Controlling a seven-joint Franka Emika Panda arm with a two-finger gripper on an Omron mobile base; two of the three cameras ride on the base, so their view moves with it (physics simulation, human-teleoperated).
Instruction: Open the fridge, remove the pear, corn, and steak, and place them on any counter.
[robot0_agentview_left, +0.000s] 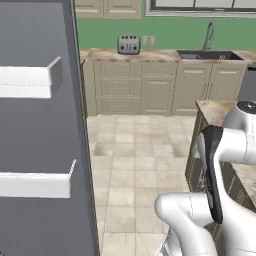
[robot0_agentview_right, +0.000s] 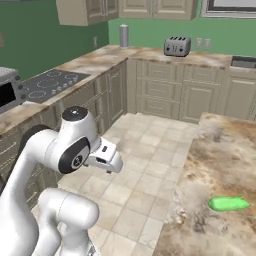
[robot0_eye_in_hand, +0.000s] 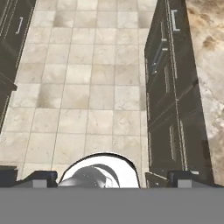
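**Fridge door open, corn laid on the tabletop, end effector empty**

The fridge (robot0_agentview_left: 42, 150) is seen in the left base view as a dark grey open door panel at the left, with two white shelves (robot0_agentview_left: 30, 82) fixed across its inner face. Nothing can be made out on those shelves from this angle.

The corn (robot0_agentview_right: 228, 203) is seen in the right base view as a bright green elongated item lying flat on the marbled tabletop (robot0_agentview_right: 225, 155) at the right, near its front edge. It is touched by nothing.

The end effector (robot0_eye_in_hand: 109, 178) is shown in the hand view with its two dark fingertips (robot0_eye_in_hand: 41, 178) set wide apart at the bottom, pointed down at the beige tiled floor (robot0_eye_in_hand: 87, 87). Nothing is held between them. Dark cabinet fronts are seen on both sides of the floor, with a strip of marbled stone beyond those on the right.

Along the far wall, a toaster (robot0_agentview_right: 177, 46) is stood on the back run of counter, and a sink (robot0_agentview_left: 205, 55) with a tap is set into it further along. A cooktop (robot0_agentview_right: 50, 82) is set into the left run.
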